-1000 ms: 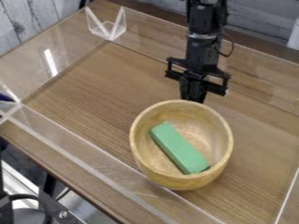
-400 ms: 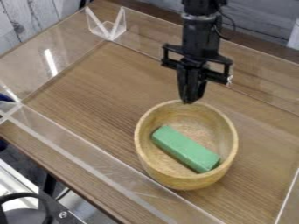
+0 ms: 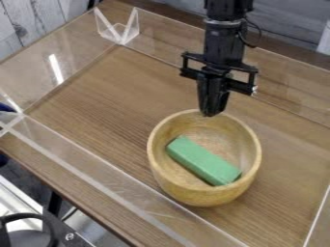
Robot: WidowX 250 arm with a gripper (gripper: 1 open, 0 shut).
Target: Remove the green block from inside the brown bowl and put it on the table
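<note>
gripper [image 3: 217,108] pinched closed on bowl's far rim; green block [image 3: 204,160] lies nearer camera, long axis diagonal

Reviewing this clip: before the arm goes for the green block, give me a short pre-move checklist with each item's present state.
1. Green block lies inside the brown bowl: ok, not yet removed.
2. Hand empty: not ok, the bowl's far rim is between its fingers.
3. Hand open for a grasp: not ok, fingers are shut.
4. Hand lined up over the block: not ok, it grips the bowl's far rim.
5. Bare table for placing: ok, left of the bowl.
</note>
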